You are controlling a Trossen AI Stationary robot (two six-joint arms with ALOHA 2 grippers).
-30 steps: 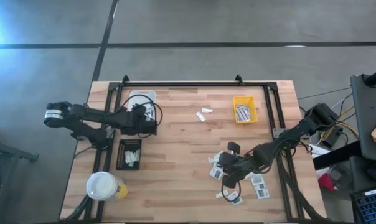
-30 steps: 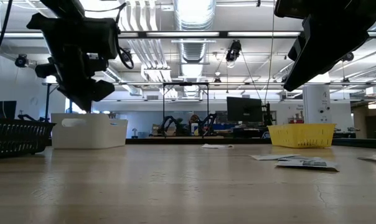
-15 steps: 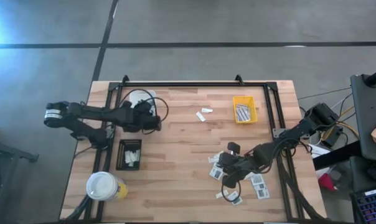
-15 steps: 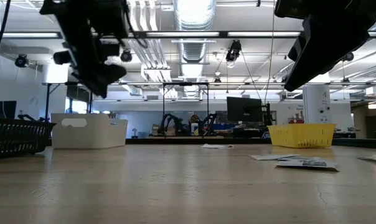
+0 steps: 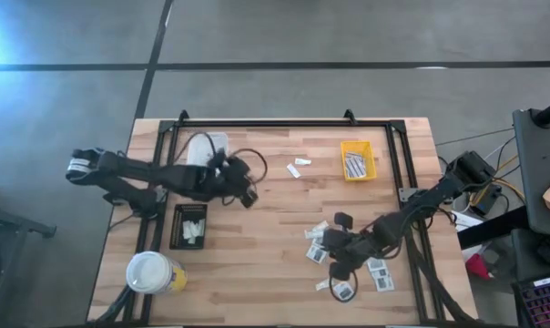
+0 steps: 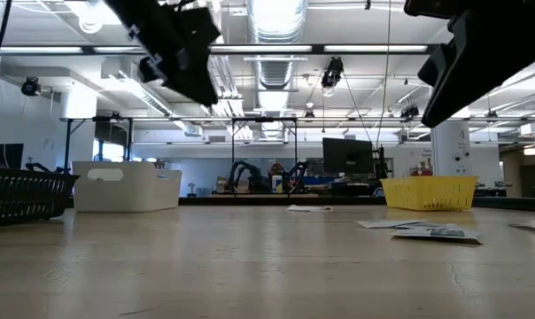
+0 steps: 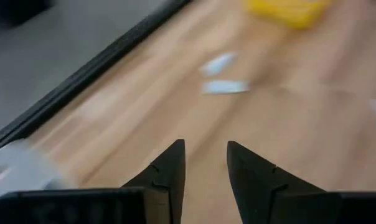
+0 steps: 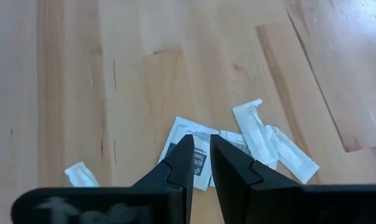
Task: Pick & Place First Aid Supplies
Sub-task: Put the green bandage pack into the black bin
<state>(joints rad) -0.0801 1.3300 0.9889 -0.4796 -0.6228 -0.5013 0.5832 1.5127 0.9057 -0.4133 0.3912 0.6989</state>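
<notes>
Near the counter's [image 5: 257, 246] right front corner, white packets [image 5: 319, 244] are lying scattered, long axes pointing every way.
Right tool [image 5: 341, 271] is hovering over them, fingers nearly together, grasping nothing; left tool [image 5: 249, 193], released and empty, is hanging beside the white tray [image 5: 202, 144].

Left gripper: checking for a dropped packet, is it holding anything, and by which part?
Nothing. The left gripper is open and empty, above bare wood between the white tray and two loose packets.

The packets [image 7: 224, 86] and the yellow tray [image 7: 289, 10] (cut off at the edge) are blurred; packet print is unreadable.
</notes>
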